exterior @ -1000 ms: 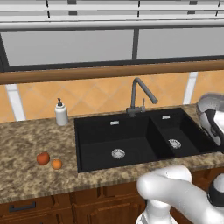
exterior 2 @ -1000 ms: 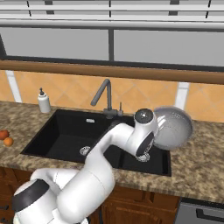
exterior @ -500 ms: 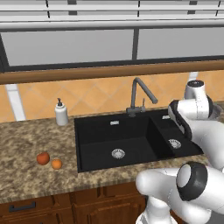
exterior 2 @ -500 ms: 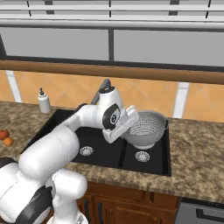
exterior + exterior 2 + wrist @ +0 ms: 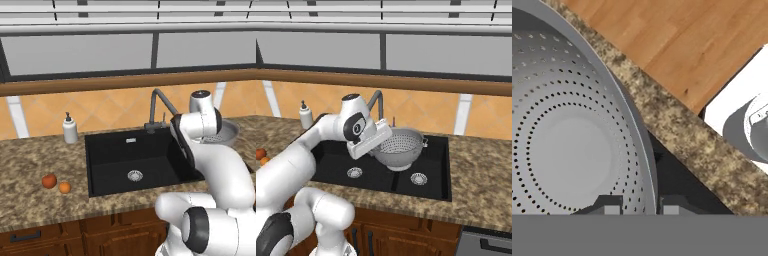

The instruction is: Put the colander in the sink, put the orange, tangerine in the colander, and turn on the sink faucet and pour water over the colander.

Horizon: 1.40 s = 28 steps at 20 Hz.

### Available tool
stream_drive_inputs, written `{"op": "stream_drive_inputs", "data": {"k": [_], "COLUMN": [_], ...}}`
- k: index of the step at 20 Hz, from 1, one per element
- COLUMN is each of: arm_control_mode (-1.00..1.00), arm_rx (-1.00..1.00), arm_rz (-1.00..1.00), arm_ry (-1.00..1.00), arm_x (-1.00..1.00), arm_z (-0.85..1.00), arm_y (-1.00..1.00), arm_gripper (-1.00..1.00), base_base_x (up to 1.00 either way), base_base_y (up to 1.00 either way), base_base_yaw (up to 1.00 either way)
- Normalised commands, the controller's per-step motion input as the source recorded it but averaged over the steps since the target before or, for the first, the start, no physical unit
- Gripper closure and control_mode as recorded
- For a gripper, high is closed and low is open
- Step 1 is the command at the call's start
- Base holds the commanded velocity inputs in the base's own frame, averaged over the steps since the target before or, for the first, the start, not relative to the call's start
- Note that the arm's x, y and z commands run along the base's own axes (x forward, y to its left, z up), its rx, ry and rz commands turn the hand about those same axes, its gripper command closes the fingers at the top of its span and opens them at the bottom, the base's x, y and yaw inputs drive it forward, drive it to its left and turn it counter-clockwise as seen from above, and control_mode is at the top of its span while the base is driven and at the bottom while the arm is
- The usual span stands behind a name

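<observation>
Since half a second ago the colander (image 5: 400, 146) has been carried further left and is now held above the smaller right basin of the sink (image 5: 336, 161), near the sink faucet (image 5: 377, 100). Its rim is clamped by the gripper (image 5: 641, 205). On the counter's left edge, two orange fruits (image 5: 55, 183) are seen, close together.

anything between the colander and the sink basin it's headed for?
Nothing visible. The gripper is shut on the colander rim, holding it above the smaller basin of the sink, which shows just its drain. The faucet stands behind and to the side, not underneath.
</observation>
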Motion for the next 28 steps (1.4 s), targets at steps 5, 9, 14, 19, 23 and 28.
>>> {"op": "stream_drive_inputs", "data": {"k": [5,9,14,19,23,28], "arm_control_mode": [-1.00,-1.00,-1.00,-1.00,-1.00,-1.00], "arm_rx": [0.01,0.02,0.01,0.10,0.09,0.04], "arm_rz": [-0.22,-0.24,-0.26,-0.22,-0.25,-0.29], "arm_ry": [-0.10,-0.01,-0.11,-0.09,-0.10,-0.10], "arm_x": [0.05,0.20,0.27,0.06,0.00,0.30], "arm_z": [-0.01,-0.14,-0.27,-0.31,-0.28,-0.21], "arm_y": [0.76,0.83,0.95,0.82,0.88,0.74], "arm_gripper": [1.00,1.00,1.00,1.00,1.00,1.00], "base_base_x": [0.00,0.00,0.00,0.00,0.00,0.00], "base_base_y": [0.00,0.00,0.00,0.00,0.00,0.00], "base_base_yaw": [0.00,0.00,0.00,0.00,0.00,0.00]}}
